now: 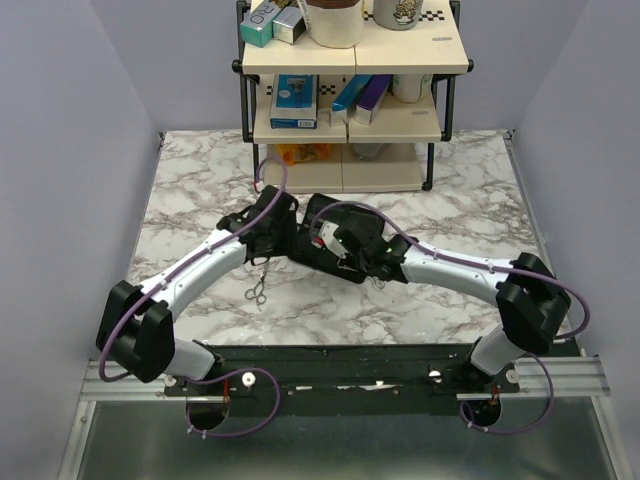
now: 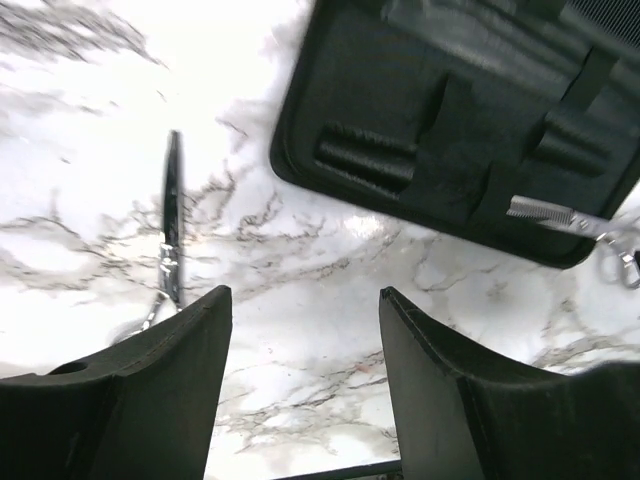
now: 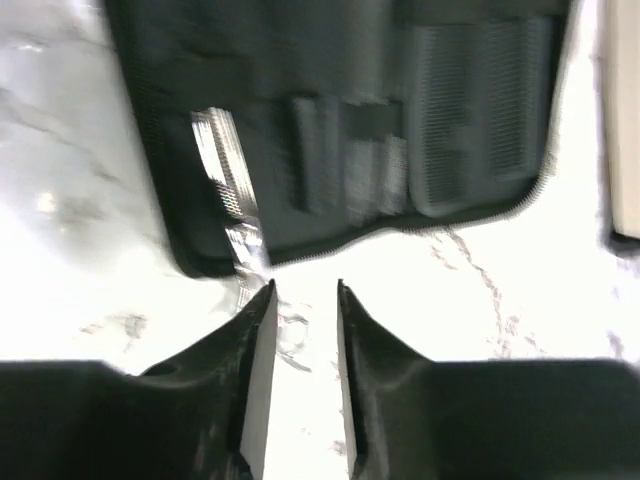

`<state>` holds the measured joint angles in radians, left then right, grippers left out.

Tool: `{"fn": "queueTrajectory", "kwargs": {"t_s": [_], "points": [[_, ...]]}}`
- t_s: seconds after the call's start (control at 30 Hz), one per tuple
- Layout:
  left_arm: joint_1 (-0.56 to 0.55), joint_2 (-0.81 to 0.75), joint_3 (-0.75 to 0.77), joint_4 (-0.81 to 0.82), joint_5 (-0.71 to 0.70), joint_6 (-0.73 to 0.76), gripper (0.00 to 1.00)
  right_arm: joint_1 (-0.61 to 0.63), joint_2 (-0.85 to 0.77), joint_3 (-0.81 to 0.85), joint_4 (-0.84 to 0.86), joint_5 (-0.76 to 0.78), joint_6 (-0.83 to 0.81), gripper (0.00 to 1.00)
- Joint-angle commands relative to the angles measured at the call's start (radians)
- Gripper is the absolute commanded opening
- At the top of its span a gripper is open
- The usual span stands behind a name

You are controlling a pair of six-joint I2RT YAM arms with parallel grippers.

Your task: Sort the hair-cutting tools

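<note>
pouch [image 2: 420,110]: black, lying open at the middle of the tabletop [image 1: 450,200].
left gripper [image 2: 303,295]: my fingers are spread wide with nothing between them, over bare marble beside the pouch.
right gripper [image 3: 305,290]: my fingers are drawn to a narrow slit with a finger ring of the toothed shears showing in it, just off the pouch's edge.
scissors [image 1: 257,290]: flat on the marble, on the near-edge side of the pouch, close beside my left gripper.
toothed silver shears [image 3: 225,165]: lying across the pouch's edge, one end near my right gripper.
</note>
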<state>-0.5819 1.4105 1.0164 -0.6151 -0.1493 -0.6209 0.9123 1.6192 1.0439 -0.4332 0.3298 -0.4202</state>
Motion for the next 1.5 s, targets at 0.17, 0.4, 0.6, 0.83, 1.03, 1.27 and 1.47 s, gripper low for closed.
{"fn": "queueTrajectory", "kwargs": {"t_s": [0.17,0.4,0.6,0.83,1.03,1.27,1.47], "points": [[0.09,-0.119,0.016,-0.012,0.046,0.03,0.68,-0.098,-0.177,0.001,-0.036,0.108,0.27,0.35],[0.091,-0.215,-0.067,0.047,0.142,0.027,0.71,-0.141,-0.269,-0.037,-0.105,-0.161,0.212,0.69],[0.091,-0.272,-0.122,0.066,0.178,0.029,0.71,-0.141,-0.196,-0.045,-0.182,-0.299,0.106,0.75],[0.093,-0.317,-0.171,0.081,0.194,0.044,0.72,-0.141,-0.033,-0.035,-0.187,-0.229,-0.018,0.71],[0.091,-0.327,-0.187,0.097,0.218,0.044,0.72,-0.151,-0.007,-0.009,-0.144,-0.267,-0.1,0.71],[0.091,-0.326,-0.185,0.097,0.225,0.047,0.72,-0.151,0.09,0.07,-0.165,-0.299,-0.118,0.7],[0.096,-0.321,-0.179,0.087,0.221,0.053,0.72,-0.153,0.14,0.081,-0.167,-0.322,-0.111,0.69]]}}
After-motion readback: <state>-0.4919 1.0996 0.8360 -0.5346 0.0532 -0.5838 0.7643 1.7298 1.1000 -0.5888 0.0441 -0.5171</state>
